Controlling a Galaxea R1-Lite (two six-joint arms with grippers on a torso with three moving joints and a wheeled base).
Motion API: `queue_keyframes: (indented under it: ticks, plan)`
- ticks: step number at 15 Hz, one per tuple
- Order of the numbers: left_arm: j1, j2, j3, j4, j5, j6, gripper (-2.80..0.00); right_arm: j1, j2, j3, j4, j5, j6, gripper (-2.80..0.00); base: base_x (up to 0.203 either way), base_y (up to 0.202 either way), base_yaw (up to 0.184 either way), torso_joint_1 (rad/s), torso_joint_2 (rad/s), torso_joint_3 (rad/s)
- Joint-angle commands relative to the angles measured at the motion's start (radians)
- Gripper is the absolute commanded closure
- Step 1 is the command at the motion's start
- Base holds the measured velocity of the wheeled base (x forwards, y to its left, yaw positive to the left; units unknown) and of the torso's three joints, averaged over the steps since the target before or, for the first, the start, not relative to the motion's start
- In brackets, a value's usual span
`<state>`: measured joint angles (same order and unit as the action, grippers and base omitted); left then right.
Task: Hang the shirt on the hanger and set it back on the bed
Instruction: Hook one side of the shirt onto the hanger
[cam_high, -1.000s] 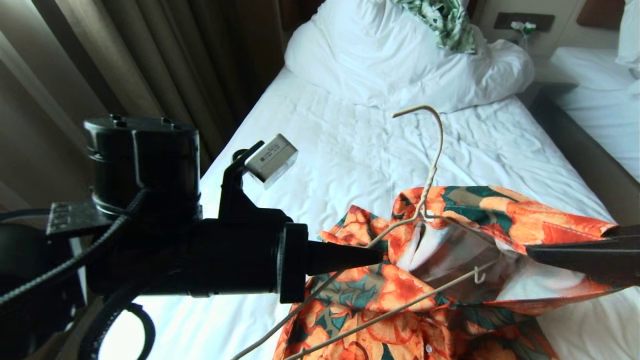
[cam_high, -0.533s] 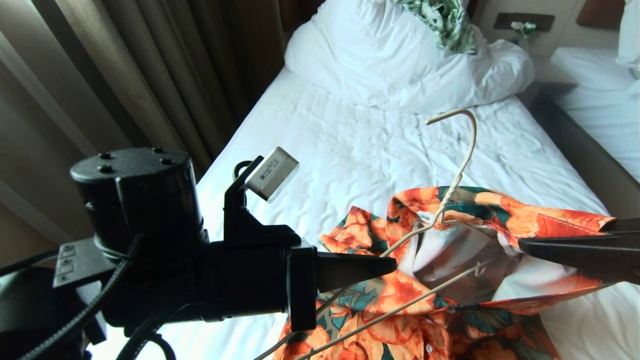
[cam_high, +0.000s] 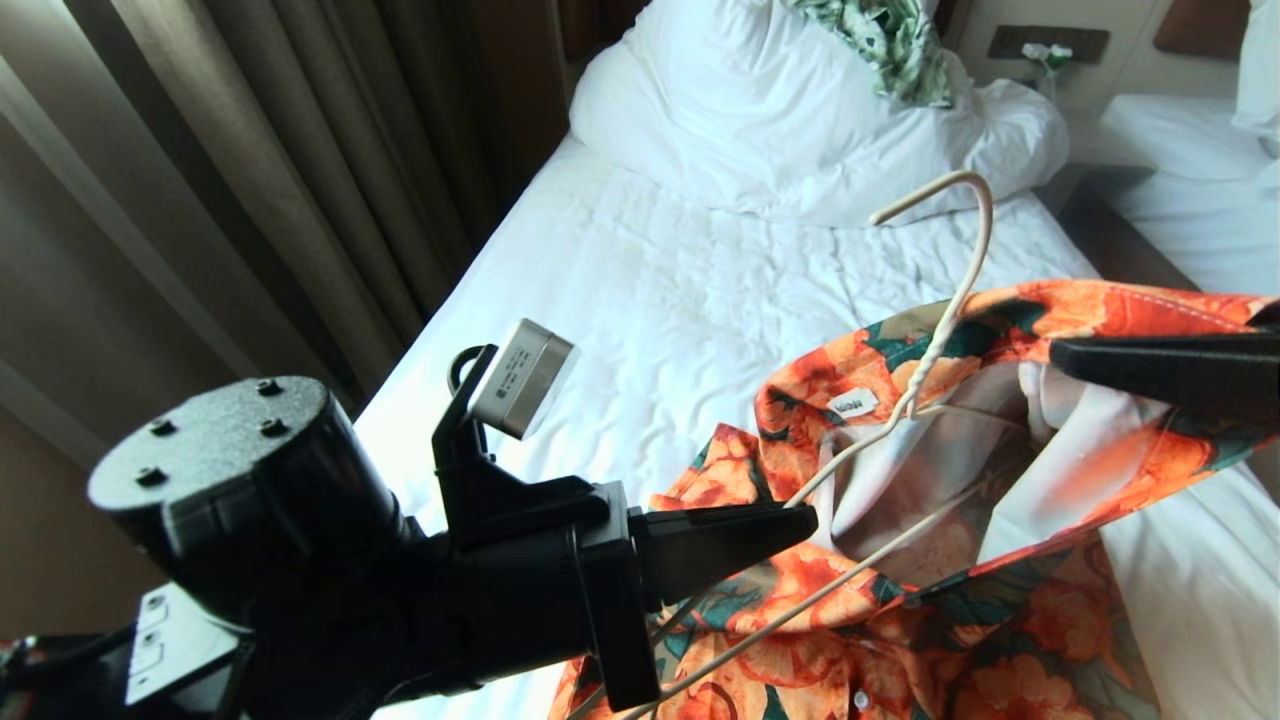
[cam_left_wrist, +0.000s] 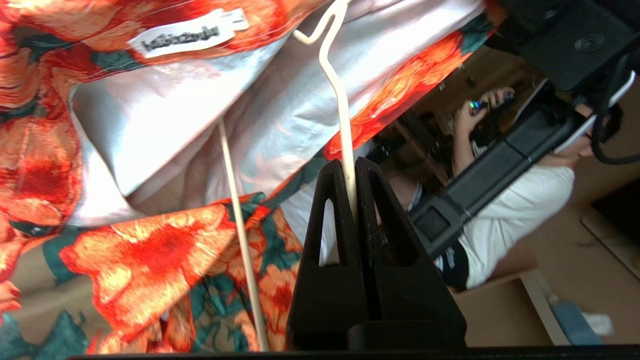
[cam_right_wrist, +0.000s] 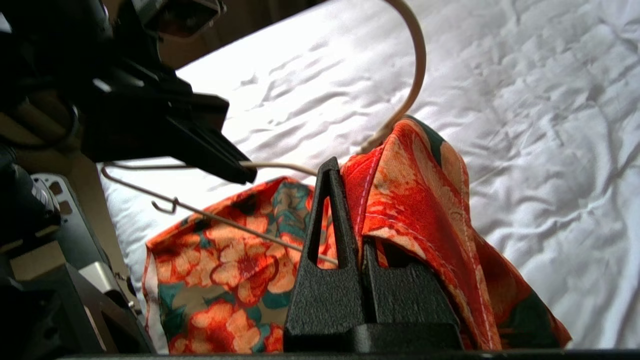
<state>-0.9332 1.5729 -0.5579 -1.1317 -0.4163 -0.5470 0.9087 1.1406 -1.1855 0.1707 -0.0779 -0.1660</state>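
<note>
The hanger is held above the bed, its hook pointing up toward the pillow. One sloping wire of the hanger is clamped by the left pincer, whose fingers are pressed together on it. The shirt is draped partly over the hanger, its collar label seen beside the neck of the hanger. An edge of the shirt is gripped by the right pincer and is lifted above the bed. A green-and-white cloth is lying on the pillow.
</note>
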Motion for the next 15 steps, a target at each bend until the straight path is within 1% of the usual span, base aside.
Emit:
queue_keyframes:
  ticks: [1, 2, 3, 4, 8, 10, 12, 15]
  plan:
    - [-0.024, 0.058, 0.017, -0.071, 0.034, -0.004, 0.00, 0.001, 0.004, -0.004, -0.031, 0.009, -0.002, 0.00, 0.000, 0.000, 0.000, 0.000, 0.00, 0.000]
    - [-0.020, 0.062, 0.008, -0.069, 0.050, -0.003, 0.00, 0.006, 0.004, 0.013, -0.032, 0.015, -0.002, 0.00, 0.000, 0.000, 0.000, 0.000, 0.00, 0.000]
    - [-0.019, 0.065, -0.001, -0.068, 0.089, -0.002, 0.00, 0.015, 0.004, 0.043, -0.031, 0.015, -0.003, 0.00, 0.000, 0.000, 0.000, 0.000, 0.00, 0.000]
    - [-0.021, 0.073, -0.014, -0.062, 0.114, -0.001, 0.00, 0.023, 0.004, 0.072, -0.031, 0.015, -0.003, 0.00, 0.000, 0.000, 0.000, 0.000, 0.00, 0.000]
    - [-0.030, 0.066, -0.018, -0.055, 0.120, -0.001, 0.00, 0.079, 0.035, 0.119, -0.037, 0.014, -0.004, 0.00, 0.000, 0.000, 0.000, 0.000, 0.00, 0.000]
    - [-0.030, 0.061, -0.025, -0.057, 0.142, 0.001, 0.00, 0.108, 0.042, 0.125, -0.038, 0.012, -0.004, 0.00, 0.000, 0.000, 0.000, 0.000, 0.00, 0.000]
    - [-0.032, 0.055, -0.023, -0.057, 0.141, 0.001, 0.00, 0.108, 0.042, 0.119, -0.040, 0.010, -0.006, 0.00, 0.000, 0.000, 0.000, 0.000, 0.00, 0.000]
    - [-0.038, 0.036, -0.019, -0.059, 0.139, 0.001, 0.00, 0.110, 0.064, 0.124, -0.040, 0.010, -0.033, 0.00, 0.000, 0.000, 0.000, 0.000, 0.00, 0.000]
